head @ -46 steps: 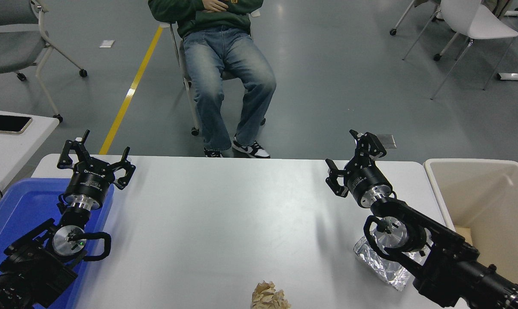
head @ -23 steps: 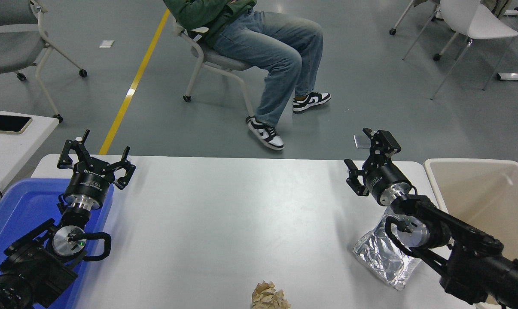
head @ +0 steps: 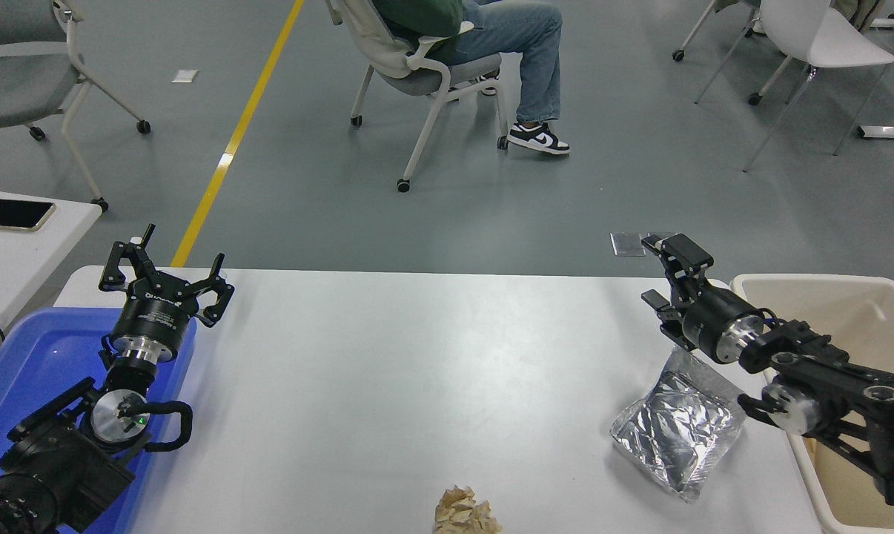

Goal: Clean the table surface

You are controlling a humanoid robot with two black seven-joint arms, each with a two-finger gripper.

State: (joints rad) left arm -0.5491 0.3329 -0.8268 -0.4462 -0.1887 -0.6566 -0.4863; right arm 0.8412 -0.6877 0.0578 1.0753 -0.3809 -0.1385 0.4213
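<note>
Currently the right gripper (head: 673, 276) is hovering with fingers spread, holding nothing; foil bag (head: 675, 432) lying below them on the table (head: 388, 386). Judged light, crinkly, slippery: pinch an edge. Paper wad (head: 465, 512) near. Left gripper (head: 164, 274) parked, fingers spread.

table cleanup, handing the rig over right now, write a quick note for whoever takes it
Left gripper: open, empty, parked above the blue bin at the table's left end.
Right gripper: open, empty, raised near the table's far right corner, beside the beige bin.
Table: a foil bag lies flat at the right, just below the right gripper; a paper ball sits at the near edge, centre.
Done: a tan piece is in the beige bin, mostly hidden by the right arm.
Left: pick up the foil bag and the paper ball and bin them.
</note>
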